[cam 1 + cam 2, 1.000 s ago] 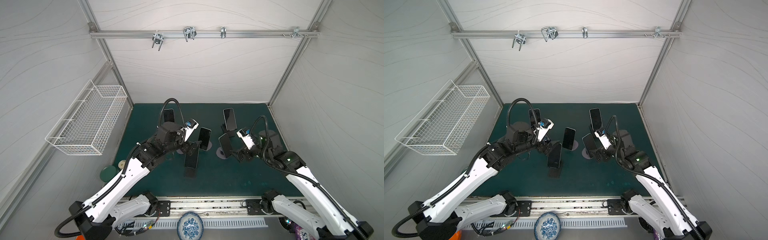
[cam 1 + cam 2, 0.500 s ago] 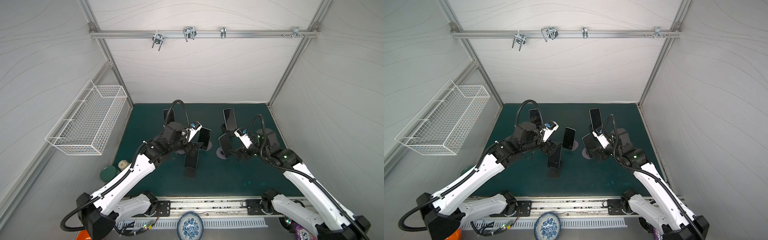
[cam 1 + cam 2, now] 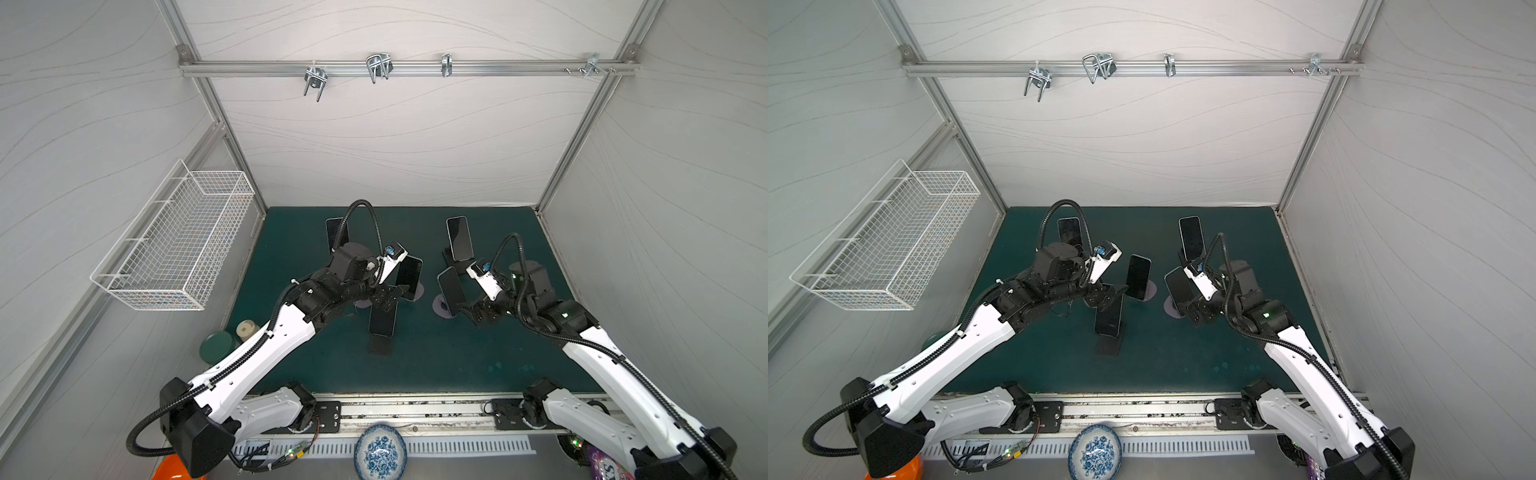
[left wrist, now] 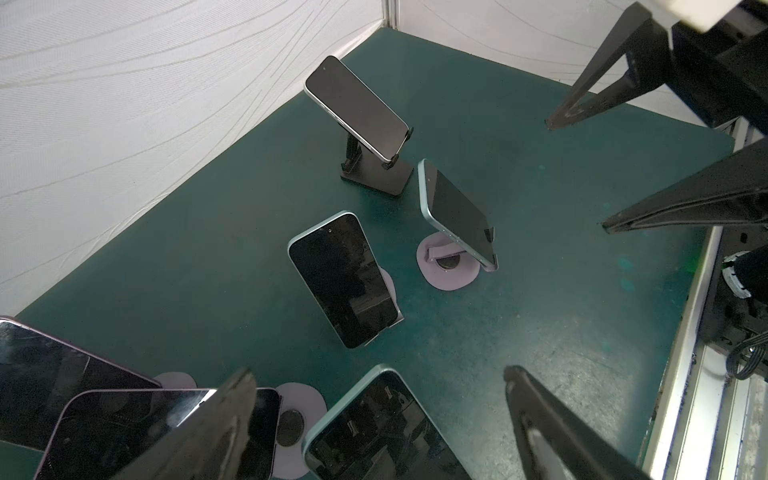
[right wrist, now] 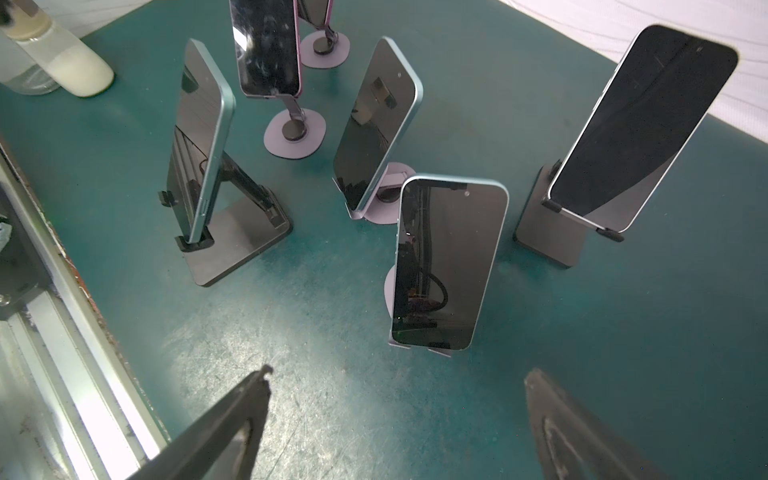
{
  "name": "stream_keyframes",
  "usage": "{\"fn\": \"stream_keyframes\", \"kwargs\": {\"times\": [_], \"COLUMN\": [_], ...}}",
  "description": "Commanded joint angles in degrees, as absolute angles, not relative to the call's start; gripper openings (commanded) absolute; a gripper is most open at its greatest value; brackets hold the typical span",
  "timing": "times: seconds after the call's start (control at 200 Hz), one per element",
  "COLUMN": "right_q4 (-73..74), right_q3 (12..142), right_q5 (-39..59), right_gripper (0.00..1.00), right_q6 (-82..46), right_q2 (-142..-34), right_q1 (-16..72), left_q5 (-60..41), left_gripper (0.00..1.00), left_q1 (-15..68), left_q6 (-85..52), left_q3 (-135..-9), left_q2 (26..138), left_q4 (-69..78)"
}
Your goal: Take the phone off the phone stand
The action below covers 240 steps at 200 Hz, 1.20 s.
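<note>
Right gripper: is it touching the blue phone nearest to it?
Apart. Right wrist view: bare mat lies between the blue phone and the right gripper, whose jaws are open.

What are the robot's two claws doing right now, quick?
Left gripper: open, holding nothing.
Right gripper: open, holding nothing.

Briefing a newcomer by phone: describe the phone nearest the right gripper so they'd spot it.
On the green mat, by the right arm, two phones stand one behind the other. The target phone is the nearer, just ahead of the open right gripper. Unlike the silver phone on a black stand, it has a pale blue frame and lilac stand.
</note>
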<state>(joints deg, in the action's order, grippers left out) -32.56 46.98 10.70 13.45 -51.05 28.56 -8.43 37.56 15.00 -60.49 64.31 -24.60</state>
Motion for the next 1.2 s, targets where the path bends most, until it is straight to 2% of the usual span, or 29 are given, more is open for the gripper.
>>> {"fn": "stream_keyframes", "kwargs": {"times": [0.0,0.13,0.34,1.195], "right_q4": [-29.1,-27.76,-29.65,-33.75], "right_q3": [45.9,45.79,45.79,44.95], "right_q5": [10.67,11.63,11.18,15.98], "right_gripper": [0.95,0.92,0.92,0.85], "right_q6": [14.86,12.98,10.65,11.87], "right_q2": [-50.77,-51.92,-50.69,-48.6], "right_q1": [28.74,28.39,28.31,22.06], "left_q5": [-9.49,-9.82,-11.56,-13.91], "left_gripper": [0.95,0.95,0.95,0.94], "left_q1": [37.83,37.92,38.04,40.83], "left_q6": [17.55,17.37,15.91,14.36], "left_q3": [-63.26,-63.86,-62.68,-64.7], "left_q2": [64.25,64.04,63.42,68.84], "left_q4": [-25.53,-27.31,-27.03,-23.97]}}
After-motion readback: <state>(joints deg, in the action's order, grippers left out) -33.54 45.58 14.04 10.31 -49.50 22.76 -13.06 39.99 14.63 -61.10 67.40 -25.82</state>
